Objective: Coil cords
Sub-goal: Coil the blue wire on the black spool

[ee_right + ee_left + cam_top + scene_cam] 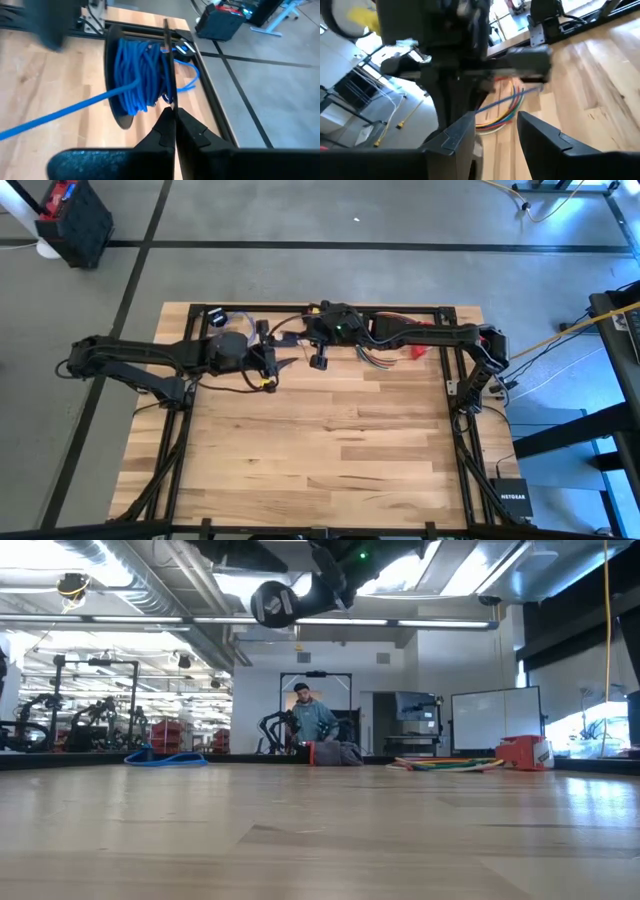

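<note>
A black reel wound with blue cord fills the right wrist view, over the table's far left part. One blue strand runs off it out of view. My right gripper is shut at the reel; in the high view it is over the table's far middle. My left gripper is open with nothing between its fingers, raised beside the right arm. A blue cord heap lies on the far table. My right gripper pinches a thin black edge, seemingly the reel's nearer flange, between its two fingertips. The fingers come slanting down from the table's right side, in line with that edge. Whether the reel is clear of the table, I cannot tell.
A bundle of coloured wires lies on the far table beyond my left gripper, also in the low view. A red object sits at the far right. A person stands in the room behind the table.
</note>
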`<state>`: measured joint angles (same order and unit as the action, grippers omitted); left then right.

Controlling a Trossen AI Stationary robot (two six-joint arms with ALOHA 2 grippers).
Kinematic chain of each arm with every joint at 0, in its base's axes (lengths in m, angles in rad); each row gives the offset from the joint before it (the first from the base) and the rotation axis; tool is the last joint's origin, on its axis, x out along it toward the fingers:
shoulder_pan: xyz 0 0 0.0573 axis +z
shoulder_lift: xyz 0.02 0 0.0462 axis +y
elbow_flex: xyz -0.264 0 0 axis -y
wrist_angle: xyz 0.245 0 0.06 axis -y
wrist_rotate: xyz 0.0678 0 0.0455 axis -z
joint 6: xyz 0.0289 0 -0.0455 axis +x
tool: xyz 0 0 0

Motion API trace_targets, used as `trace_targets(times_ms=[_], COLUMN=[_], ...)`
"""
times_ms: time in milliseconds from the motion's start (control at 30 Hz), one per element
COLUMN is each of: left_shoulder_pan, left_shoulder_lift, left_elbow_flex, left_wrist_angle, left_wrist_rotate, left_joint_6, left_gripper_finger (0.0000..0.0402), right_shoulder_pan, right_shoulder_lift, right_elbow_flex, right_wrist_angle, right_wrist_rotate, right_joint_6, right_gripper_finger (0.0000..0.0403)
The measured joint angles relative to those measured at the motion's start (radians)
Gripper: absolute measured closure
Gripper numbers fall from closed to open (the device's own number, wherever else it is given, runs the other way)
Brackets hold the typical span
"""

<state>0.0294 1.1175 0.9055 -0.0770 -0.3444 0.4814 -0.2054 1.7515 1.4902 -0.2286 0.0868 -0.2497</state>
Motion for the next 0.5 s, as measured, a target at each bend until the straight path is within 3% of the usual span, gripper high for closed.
trace_targets(times_ms=[500], left_shoulder_pan=[-0.001], left_shoulder_lift=[-0.088], left_elbow_flex=[0.013], left_wrist_angle=[-0.137], left_wrist_rotate=[-0.043], left_joint_6=[-0.098], left_gripper_finger=[0.0261], right_shoulder_pan=[0.001], right_shoulder_lift=[0.000], right_elbow_flex=[0.000], right_wrist_angle=[-0.005], right_wrist_rotate=[-0.005], right_joint_6=[-0.009], right_gripper_finger=[0.0401])
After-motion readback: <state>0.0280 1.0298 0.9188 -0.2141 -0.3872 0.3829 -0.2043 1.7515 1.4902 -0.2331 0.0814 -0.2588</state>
